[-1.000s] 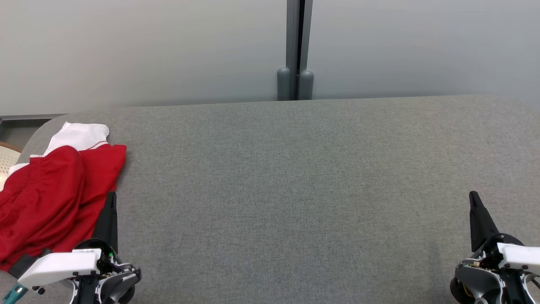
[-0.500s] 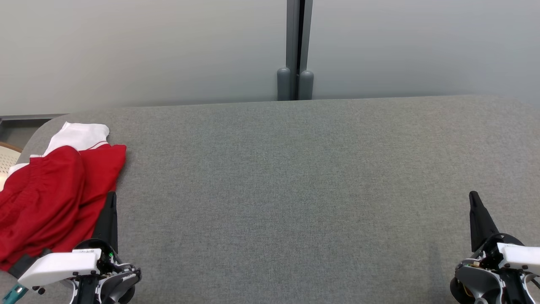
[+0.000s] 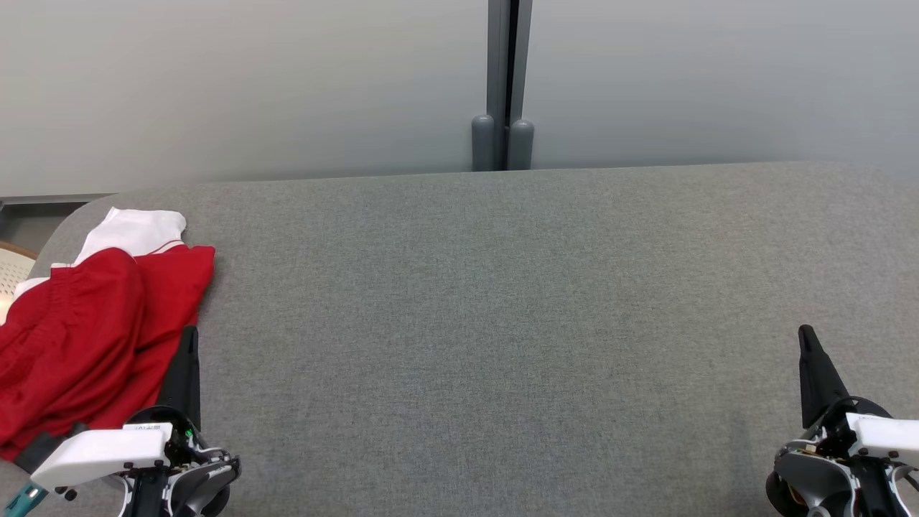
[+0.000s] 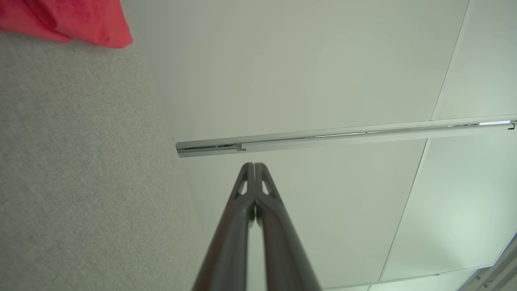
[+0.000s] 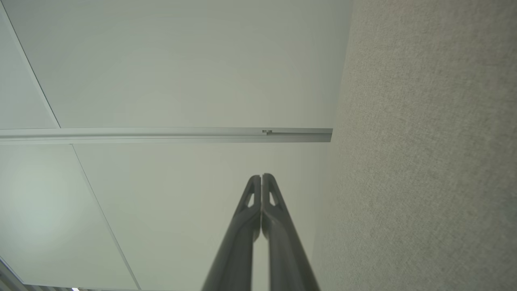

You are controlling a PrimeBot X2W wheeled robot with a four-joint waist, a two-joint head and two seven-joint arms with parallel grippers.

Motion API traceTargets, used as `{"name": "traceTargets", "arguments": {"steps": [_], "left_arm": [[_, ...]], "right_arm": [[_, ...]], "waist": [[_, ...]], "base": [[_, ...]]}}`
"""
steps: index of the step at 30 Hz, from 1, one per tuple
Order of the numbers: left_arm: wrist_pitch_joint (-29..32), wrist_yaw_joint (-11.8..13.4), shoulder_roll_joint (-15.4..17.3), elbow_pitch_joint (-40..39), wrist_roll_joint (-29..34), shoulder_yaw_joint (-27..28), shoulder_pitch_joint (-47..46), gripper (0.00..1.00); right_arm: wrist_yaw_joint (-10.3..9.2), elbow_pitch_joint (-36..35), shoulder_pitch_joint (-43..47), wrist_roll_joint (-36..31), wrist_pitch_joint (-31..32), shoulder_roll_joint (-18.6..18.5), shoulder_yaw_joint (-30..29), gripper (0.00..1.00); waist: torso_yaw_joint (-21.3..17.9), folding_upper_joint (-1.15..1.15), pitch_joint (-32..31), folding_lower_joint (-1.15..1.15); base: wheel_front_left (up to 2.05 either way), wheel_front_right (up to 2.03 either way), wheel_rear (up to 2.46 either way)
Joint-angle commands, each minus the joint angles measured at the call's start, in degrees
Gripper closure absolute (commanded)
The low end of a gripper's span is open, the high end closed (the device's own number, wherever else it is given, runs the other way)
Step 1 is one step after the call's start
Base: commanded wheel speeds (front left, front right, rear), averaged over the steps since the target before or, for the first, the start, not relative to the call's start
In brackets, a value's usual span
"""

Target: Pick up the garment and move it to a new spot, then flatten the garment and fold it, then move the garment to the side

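Seemingly you had everything left: the garment (image 3: 93, 337) lay rumpled at nine o'clock, left gripper (image 3: 190, 332) and right gripper (image 3: 805, 332) closed, empty.

At 9 o'clock in our head view the garment (image 3: 93, 337) runs off the left edge, its near hem hidden behind the left gripper (image 3: 189, 334). Our left wrist view cuts it to a red corner at 11 o'clock. We cannot tell what the pale mesh thing (image 3: 13, 269) above it, also cropped, is.
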Motion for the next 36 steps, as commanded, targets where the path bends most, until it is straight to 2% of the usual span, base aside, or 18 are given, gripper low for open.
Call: {"name": "traceTargets", "arguments": {"steps": [1,34,35,36], "left_arm": [[0.1,-0.2,0.2,0.1,0.1,0.1,-0.9,1.00],[0.1,-0.2,0.2,0.1,0.1,0.1,-0.9,1.00],[0.0,0.0,0.0,0.0,0.0,0.0,0.0,0.00],[-0.1,0.0,-0.1,0.3,0.0,-0.1,0.3,0.00]], "right_arm": [[0.00,0.1,-0.7,-0.3,0.1,-0.1,0.0,1.00],[0.00,0.1,-0.7,-0.3,0.1,-0.1,0.0,1.00],[0.00,0.0,0.0,0.0,0.0,0.0,0.0,0.00],[0.00,0.3,0.2,0.1,0.0,0.1,0.0,0.00]], "waist": [[0.0,0.00,0.0,0.00],[0.0,0.00,0.0,0.00],[0.0,0.00,0.0,0.00],[0.0,0.00,0.0,0.00]], "base": [[0.00,0.00,0.00],[0.00,0.00,0.00],[0.00,0.00,0.00],[0.00,0.00,0.00]]}}
